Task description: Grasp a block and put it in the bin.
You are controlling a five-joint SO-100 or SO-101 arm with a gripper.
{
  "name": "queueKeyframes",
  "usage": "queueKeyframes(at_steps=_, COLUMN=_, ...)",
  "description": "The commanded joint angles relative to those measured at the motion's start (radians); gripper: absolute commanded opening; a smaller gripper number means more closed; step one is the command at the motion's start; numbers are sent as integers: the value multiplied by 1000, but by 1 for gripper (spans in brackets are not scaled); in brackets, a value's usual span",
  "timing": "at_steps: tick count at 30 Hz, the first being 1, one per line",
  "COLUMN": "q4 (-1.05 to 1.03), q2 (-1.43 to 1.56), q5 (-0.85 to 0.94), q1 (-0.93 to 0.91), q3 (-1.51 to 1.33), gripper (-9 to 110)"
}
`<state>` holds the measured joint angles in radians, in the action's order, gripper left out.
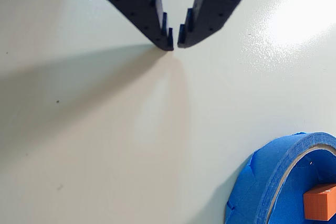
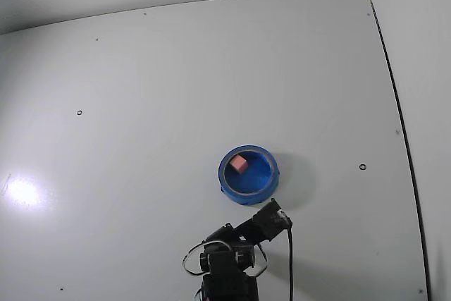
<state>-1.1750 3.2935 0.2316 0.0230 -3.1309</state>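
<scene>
A small orange-pink block [image 1: 320, 202] lies inside the blue bin [image 1: 273, 166] at the lower right of the wrist view. The fixed view shows the same block [image 2: 239, 164] resting in the upper left part of the round bin [image 2: 248, 199]. My gripper [image 1: 176, 39] enters the wrist view from the top, its dark toothed fingertips almost touching with nothing between them, over bare table to the left of the bin. In the fixed view my arm [image 2: 239, 252] is folded low at the bottom edge, just below the bin.
The white table [image 2: 141, 103] stretches wide around the bin, with a few small dark screw holes. A wall edge runs along the right side. A black cable [image 2: 289, 266] hangs beside the arm.
</scene>
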Motion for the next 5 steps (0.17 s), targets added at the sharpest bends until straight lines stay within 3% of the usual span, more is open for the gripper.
queueKeyframes(at_steps=1, q4=-3, q2=-3, q5=5, q1=8, q3=69, gripper=0)
queueKeyframes(at_steps=5, q4=-3, q2=-3, q5=5, q1=8, q3=69, gripper=0)
